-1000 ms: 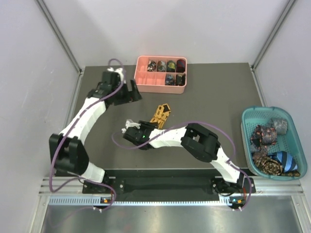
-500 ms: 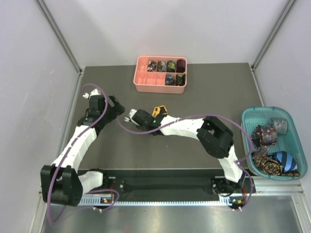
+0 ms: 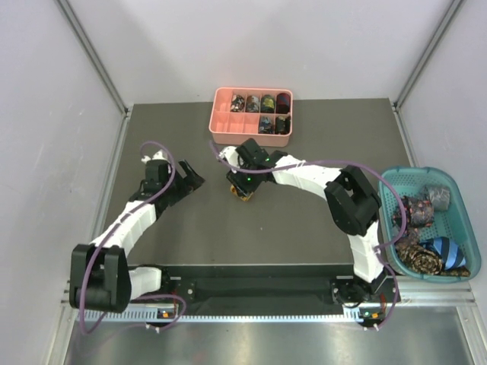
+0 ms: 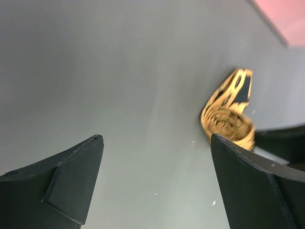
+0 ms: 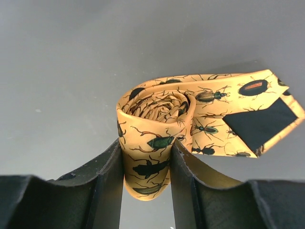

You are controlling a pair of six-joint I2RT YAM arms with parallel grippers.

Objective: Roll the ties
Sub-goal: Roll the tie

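- Coil of golden tie (image 5: pixel 157 107) is pinched between the jaws of the right claw (image 5: pixel 147 149), its pointed tail flap still loose. It is near the middle of the counter (image 3: pixel 304 228), at 6 o'clock from the pink tray (image 3: pixel 225 128).
- A second ago the tie showed as a longer strip. Now only a compact bundle shows, and the right wrist has swung round to its 12 o'clock side.
- Left claw (image 4: pixel 156 143), spread wide and empty, has pulled back from the tray to 9 o'clock of the coil.
- Rolling looks nearly done, with stowing probably next. More ties wait in the teal basket (image 3: pixel 388 199) at 3 o'clock.
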